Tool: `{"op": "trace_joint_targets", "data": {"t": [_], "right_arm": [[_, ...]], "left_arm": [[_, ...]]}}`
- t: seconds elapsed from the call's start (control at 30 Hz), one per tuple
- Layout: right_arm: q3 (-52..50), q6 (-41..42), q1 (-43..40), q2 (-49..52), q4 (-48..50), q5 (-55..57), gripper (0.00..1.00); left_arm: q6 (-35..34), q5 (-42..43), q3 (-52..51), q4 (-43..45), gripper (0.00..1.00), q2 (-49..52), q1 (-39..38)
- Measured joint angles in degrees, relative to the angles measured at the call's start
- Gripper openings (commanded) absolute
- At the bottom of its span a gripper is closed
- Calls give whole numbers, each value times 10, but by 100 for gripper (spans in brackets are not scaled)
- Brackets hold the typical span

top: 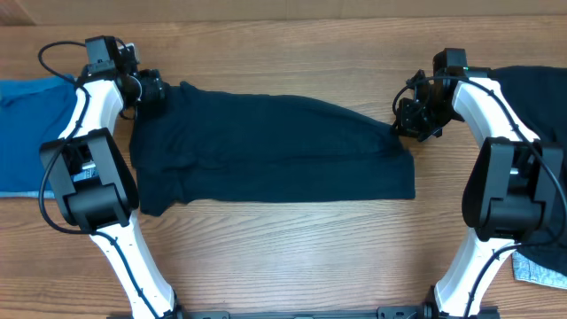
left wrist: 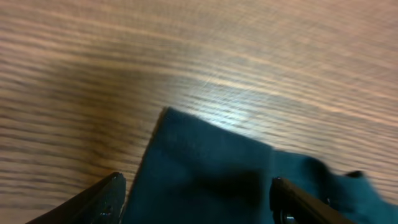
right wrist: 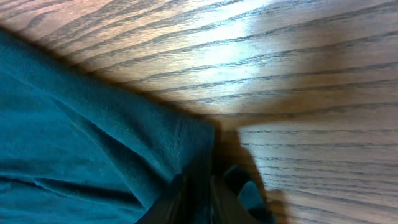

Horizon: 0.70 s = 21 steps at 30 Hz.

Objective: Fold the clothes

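A dark teal garment (top: 275, 146) lies spread flat across the middle of the wooden table. My left gripper (top: 156, 89) is at its far left corner. In the left wrist view the left gripper (left wrist: 198, 190) is open, its fingers wide apart on either side of the garment's corner (left wrist: 199, 155). My right gripper (top: 410, 121) is at the garment's far right corner. In the right wrist view the right gripper (right wrist: 200, 190) is slightly open around the garment's edge (right wrist: 112, 137).
A light blue garment (top: 27, 133) lies at the left edge of the table. A dark garment (top: 536, 89) lies at the right edge, and a grey-blue cloth (top: 542, 268) at the near right. Bare wood (top: 292, 257) runs along the front.
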Motion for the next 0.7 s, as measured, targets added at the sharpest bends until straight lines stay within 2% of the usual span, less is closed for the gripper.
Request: {"op": "trace_joint_targets", "data": {"t": [0.17, 0.23, 0.33, 0.37, 0.4, 0.5, 0.7], "right_arm": [[0, 0, 0, 0, 0, 2, 16], [0, 0, 0, 0, 0, 2, 16], [0, 0, 0, 0, 0, 2, 16], [0, 0, 0, 0, 1, 2, 16], [0, -1, 0, 0, 2, 3, 16], [0, -1, 0, 0, 4, 3, 16], [0, -1, 0, 0, 6, 4, 16]], "left_arm": [[2, -2, 5, -4, 76, 11, 3], [2, -2, 5, -7, 70, 12, 3], [3, 0, 7, -17, 53, 12, 3], [8, 4, 8, -22, 42, 12, 3], [10, 10, 9, -27, 25, 12, 3], [14, 31, 9, -41, 4, 14, 3], [15, 72, 16, -89, 4, 15, 3]]}}
